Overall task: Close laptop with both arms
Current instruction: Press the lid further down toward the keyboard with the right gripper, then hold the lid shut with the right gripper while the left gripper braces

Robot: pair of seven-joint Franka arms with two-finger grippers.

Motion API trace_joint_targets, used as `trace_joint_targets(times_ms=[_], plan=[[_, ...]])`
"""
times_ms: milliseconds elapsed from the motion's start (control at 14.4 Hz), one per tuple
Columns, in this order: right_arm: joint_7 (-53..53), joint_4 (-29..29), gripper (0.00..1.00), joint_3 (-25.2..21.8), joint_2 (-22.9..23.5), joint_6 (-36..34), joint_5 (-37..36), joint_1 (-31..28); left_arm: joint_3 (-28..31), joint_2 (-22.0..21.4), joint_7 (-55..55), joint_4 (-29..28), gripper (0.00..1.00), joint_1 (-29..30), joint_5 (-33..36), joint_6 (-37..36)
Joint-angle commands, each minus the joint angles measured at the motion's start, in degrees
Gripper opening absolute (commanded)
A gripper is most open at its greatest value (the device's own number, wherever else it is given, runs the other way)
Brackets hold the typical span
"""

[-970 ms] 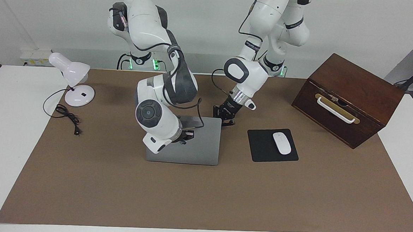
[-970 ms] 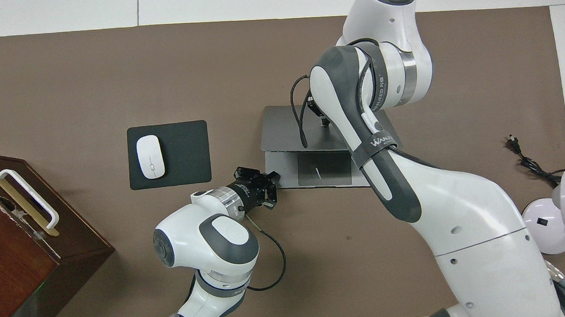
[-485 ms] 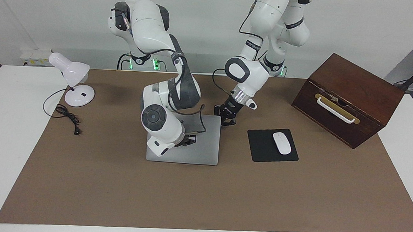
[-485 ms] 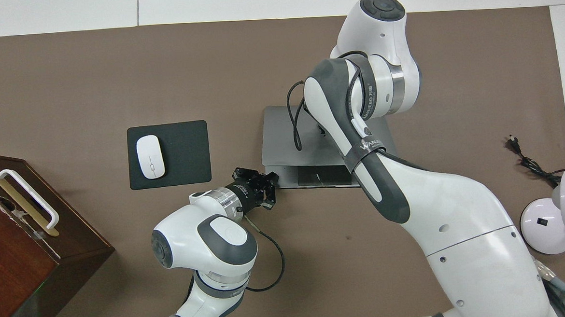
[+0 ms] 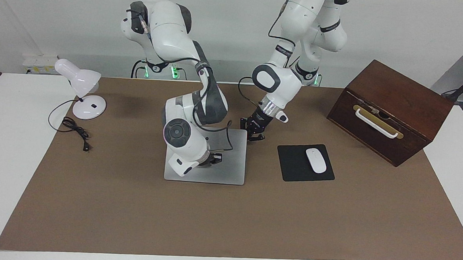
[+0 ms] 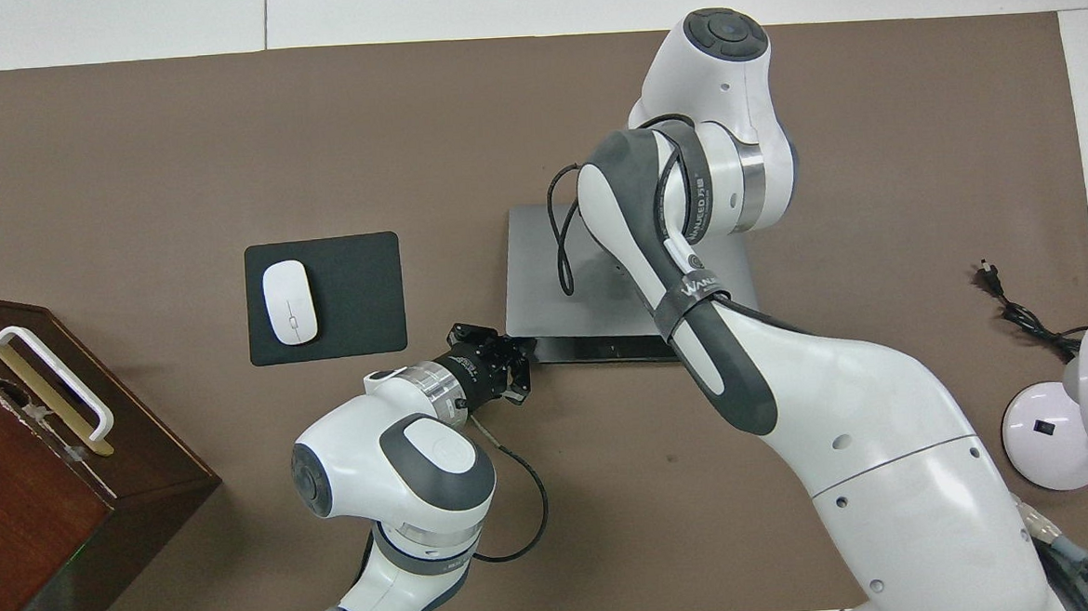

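Silver-grey laptop (image 5: 229,165) (image 6: 543,278) near the middle of the table (image 5: 131,220) (image 6: 127,160), its lid lowered almost flat, with only a thin dark gap showing along the edge nearest the robots in the overhead view. Right gripper (image 5: 215,159) down on the lid, about mid-lid; its wrist and forearm hide it from overhead, and whether the jaws are wide or narrow cannot be told. Left gripper (image 5: 254,133) (image 6: 514,374) low at the laptop's corner nearest the robots, on the left arm's side; jaws shut at that corner, but whether they grip it cannot be told. Black mouse pad (image 5: 293,165) (image 6: 357,297) carrying a white mouse (image 5: 316,160) (image 6: 289,303) lies beside the laptop toward the left arm's end. Wooden box (image 5: 391,110) (image 6: 40,462) with a white handle stands at that end; white desk lamp (image 5: 81,88) (image 6: 1071,408) at the right arm's end
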Motion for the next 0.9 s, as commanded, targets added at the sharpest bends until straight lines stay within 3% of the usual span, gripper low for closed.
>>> trace_joint_targets(times_ms=[0, 832], plan=[[-1.65, -4.95, 0.0, 0.18, -2.59, 2.81, 0.65, 0.96, 0.24, 0.47, 1.88, -2.84, 0.0, 0.37, -1.2, 0.44], [-2.18, -9.17, 0.0, 0.62, -4.0, 6.94, 0.65, 1.75, 0.24, 0.47, 1.97, -2.84, 0.0, 0.29, -1.29, 0.53]])
